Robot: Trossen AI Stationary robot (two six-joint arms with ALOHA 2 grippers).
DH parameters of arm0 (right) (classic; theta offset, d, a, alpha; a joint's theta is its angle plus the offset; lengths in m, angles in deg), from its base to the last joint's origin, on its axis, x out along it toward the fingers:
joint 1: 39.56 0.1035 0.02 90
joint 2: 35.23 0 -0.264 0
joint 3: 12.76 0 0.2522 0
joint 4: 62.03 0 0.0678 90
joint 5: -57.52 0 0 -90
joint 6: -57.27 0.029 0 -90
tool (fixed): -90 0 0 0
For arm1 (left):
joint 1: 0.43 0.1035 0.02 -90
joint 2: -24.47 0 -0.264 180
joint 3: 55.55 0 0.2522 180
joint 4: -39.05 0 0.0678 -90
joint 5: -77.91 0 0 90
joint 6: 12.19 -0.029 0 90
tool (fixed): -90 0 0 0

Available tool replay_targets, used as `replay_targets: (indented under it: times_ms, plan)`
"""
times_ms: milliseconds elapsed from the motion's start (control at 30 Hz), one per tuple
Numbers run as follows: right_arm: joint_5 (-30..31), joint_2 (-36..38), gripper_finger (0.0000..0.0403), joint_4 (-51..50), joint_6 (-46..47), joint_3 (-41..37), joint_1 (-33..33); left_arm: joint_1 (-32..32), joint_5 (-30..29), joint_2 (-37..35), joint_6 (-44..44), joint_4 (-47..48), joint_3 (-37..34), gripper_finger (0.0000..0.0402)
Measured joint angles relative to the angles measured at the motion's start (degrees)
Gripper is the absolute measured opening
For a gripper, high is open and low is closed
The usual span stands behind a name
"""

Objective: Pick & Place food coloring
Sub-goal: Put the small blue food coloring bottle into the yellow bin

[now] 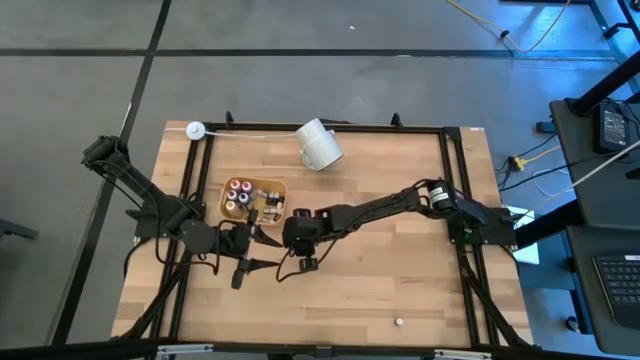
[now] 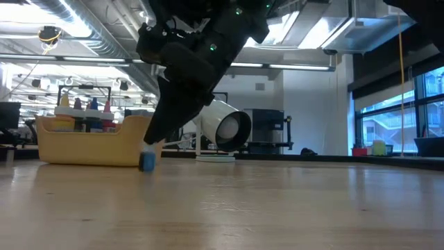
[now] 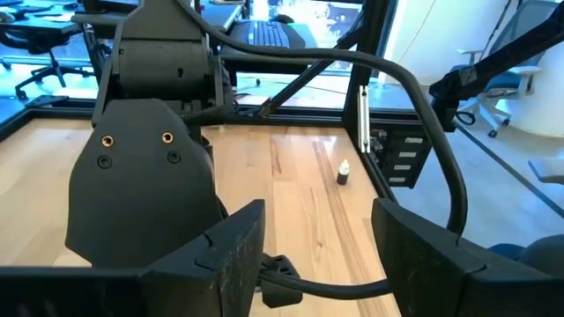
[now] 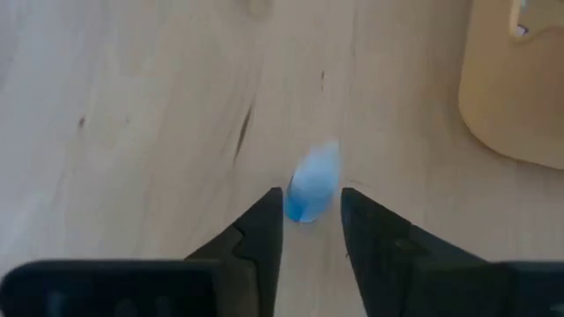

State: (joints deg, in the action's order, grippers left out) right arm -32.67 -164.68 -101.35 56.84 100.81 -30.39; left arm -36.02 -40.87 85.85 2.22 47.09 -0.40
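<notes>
A blue food coloring bottle [image 4: 311, 187] stands on the table right beside the yellow-orange tray [image 2: 90, 144], between the fingertips of my right gripper [image 4: 312, 211], which is opening around it and slants down from above [image 2: 148, 151]. The tray [image 1: 232, 208] holds several more small bottles [image 1: 240, 192]. One more small whitish bottle [image 3: 344, 173] stands alone near the table's front edge [image 1: 400, 322]. My left gripper [image 3: 317, 255] hovers open and holds nothing, just in front of the tray [image 1: 243, 268]. My right gripper has the blue bottle's upper part between its two fingers, only at their free ends. The fingers slant down at it from above and from the table's right. The bottle's bottom [image 2: 147, 168] rests on the table, next to the tray's wall.
A big white cup [image 1: 320, 146] lies on its side at the table's far edge, its mouth showing in the low view [image 2: 229, 128]. A black frame runs around the tabletop [image 1: 455, 190]. Bare wood stretches over the table's middle and right.
</notes>
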Motion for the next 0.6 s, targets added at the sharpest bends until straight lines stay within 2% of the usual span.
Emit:
replay_targets:
  times_ms: [200,500,600]
  plan:
    - [0.04,0.0,0.0137,-0.04,-0.07,0.0,0.02,0.0,0.06,0.01,-0.01,0.02,0.0,0.0204]
    - [0.07,0.0,0.0128,-0.39,-0.29,0.0,0.01,0.0,0.09,0.01,-0.07,0.36,0.0,0.0201]
    - [0.21,1.03,0.0123,-4.08,-0.49,-0.11,0.81,0.0,0.1,0.07,0.96,3.16,0.0,0.0202]
